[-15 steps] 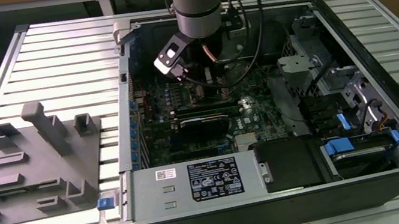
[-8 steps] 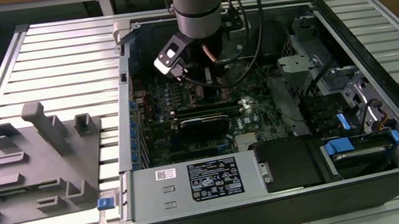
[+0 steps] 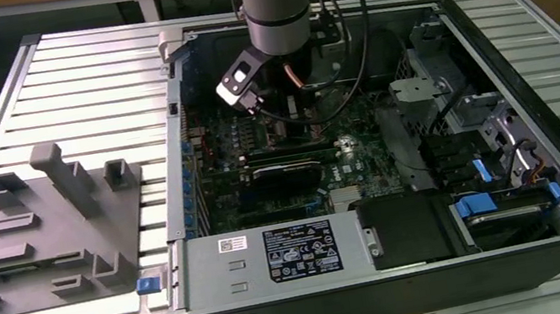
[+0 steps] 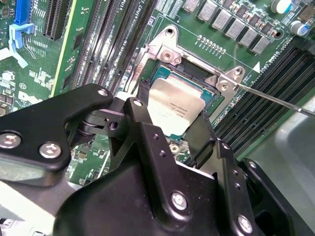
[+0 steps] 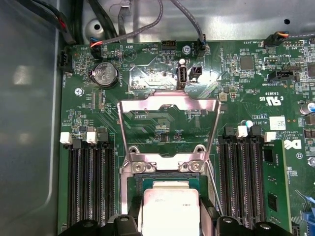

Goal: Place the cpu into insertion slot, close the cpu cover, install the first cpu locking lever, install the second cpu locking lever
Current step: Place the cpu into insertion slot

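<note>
My gripper (image 4: pixel 174 112) is shut on the cpu (image 4: pixel 173 104), a small square chip with a silvery top, one black finger (image 4: pixel 139 105) on each of two opposite edges. It holds the chip right at the insertion slot (image 4: pixel 165 73), whose green and dark rim shows around it; I cannot tell whether the chip is seated. In the first wrist view the cpu (image 5: pixel 170 209) lies just below the cpu cover (image 5: pixel 168 103), a silver frame swung open and standing away from the slot (image 5: pixel 167 178). A thin locking lever (image 4: pixel 275 98) sticks out sideways, unlatched. The gripper (image 3: pixel 268 101) is deep in the open computer case.
Long black memory slots (image 5: pixel 88 182) flank the socket on both sides. Cables (image 3: pixel 329 106) hang close to the arm inside the case (image 3: pixel 393 287). A grey fixture block (image 3: pixel 47 230) sits on the slatted table at the exterior view's left.
</note>
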You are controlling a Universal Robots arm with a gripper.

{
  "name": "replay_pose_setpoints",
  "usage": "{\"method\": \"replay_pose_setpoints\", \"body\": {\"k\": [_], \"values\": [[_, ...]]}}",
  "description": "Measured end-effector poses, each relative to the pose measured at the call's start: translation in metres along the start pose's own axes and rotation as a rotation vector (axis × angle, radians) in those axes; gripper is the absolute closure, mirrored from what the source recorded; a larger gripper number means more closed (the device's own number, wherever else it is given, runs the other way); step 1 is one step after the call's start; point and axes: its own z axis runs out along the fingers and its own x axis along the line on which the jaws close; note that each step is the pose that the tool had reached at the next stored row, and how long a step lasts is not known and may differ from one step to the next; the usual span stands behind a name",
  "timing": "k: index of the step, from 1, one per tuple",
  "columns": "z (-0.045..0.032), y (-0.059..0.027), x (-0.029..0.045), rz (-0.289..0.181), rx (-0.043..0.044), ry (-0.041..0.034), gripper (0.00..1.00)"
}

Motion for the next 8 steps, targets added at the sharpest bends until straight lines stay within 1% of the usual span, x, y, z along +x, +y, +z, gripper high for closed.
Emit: {"method": "replay_pose_setpoints", "body": {"k": [6, 8], "values": [[-0.0003, 0.0, 0.0001, 0.0, -0.0004, 0.0006, 0.46], [-0.0013, 0.0003, 0.0003, 0.0, -0.001, 0.002, 0.46]]}}
